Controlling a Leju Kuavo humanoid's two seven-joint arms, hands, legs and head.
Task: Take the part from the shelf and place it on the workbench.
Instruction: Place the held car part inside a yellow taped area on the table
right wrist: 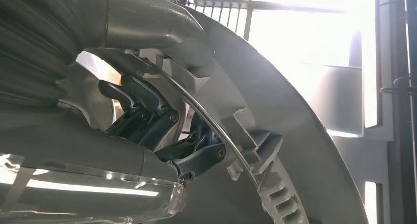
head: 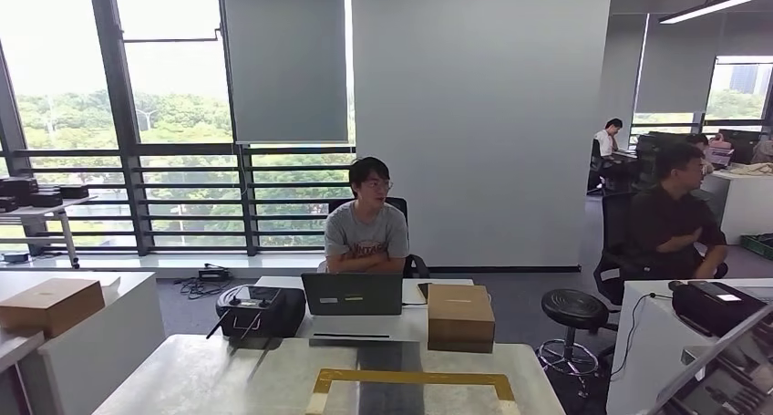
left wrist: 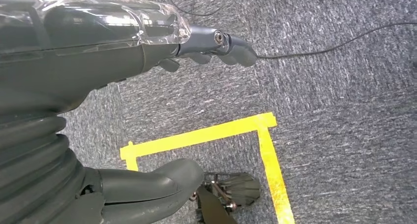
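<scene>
My right hand [right wrist: 147, 120] grips the part [right wrist: 275, 115], a large round grey piece with ribs and a toothed rim; the right wrist view has it close up, with dark fingers curled behind its edge. The workbench [head: 228, 378] lies straight ahead and low in the head view, a pale top with a yellow tape rectangle [head: 410, 377] marked on it. My left hand [left wrist: 98, 86] hangs over the carpet, thumb and fingers apart, with nothing in it.
On the desk behind the workbench stand a cardboard box [head: 460, 316], a laptop [head: 352, 294] and a black controller [head: 260, 310]. One person [head: 366, 223] sits behind it, another [head: 675, 219] at the right by a stool [head: 574, 310]. The slanted edge of the grey part in my right hand sits at lower right.
</scene>
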